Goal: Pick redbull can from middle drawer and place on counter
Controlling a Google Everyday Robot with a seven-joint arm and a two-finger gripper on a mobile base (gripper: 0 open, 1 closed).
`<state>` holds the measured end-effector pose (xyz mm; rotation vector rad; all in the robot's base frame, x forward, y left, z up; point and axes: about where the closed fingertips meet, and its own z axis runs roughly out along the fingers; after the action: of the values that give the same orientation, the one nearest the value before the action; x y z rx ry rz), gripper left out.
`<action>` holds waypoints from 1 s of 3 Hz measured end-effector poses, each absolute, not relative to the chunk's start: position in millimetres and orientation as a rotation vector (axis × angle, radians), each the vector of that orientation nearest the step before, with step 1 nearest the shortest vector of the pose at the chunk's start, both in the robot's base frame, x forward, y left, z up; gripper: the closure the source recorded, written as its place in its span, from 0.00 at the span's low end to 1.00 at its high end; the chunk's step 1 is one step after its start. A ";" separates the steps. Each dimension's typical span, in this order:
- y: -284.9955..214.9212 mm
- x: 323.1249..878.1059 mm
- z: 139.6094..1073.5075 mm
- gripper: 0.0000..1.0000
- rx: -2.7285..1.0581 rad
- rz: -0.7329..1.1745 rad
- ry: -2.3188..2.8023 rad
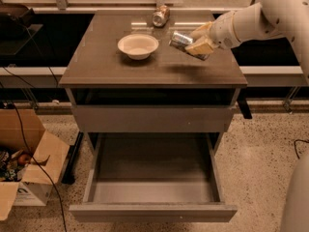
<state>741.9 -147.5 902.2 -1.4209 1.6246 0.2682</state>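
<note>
My gripper (195, 41) is shut on the redbull can (180, 40), a slim silver can held on its side, tilted, a little above the right part of the counter (101, 62). The white arm reaches in from the upper right. The middle drawer (153, 178) stands pulled out below the counter, and its grey floor holds nothing.
A white bowl (138, 46) sits on the counter left of the held can. A second can with a reddish label (160, 15) lies at the counter's back edge. An open cardboard box (24, 161) stands on the floor at the left, with cables beside it.
</note>
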 end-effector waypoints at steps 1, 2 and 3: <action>-167.5 763.2 877.0 0.84 -1.391 0.241 1.711; -181.2 776.3 857.0 0.61 -1.367 0.228 1.775; -190.2 783.8 846.5 0.38 -1.342 0.221 1.806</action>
<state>783.8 -190.2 846.5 -1.3420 1.8056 0.2206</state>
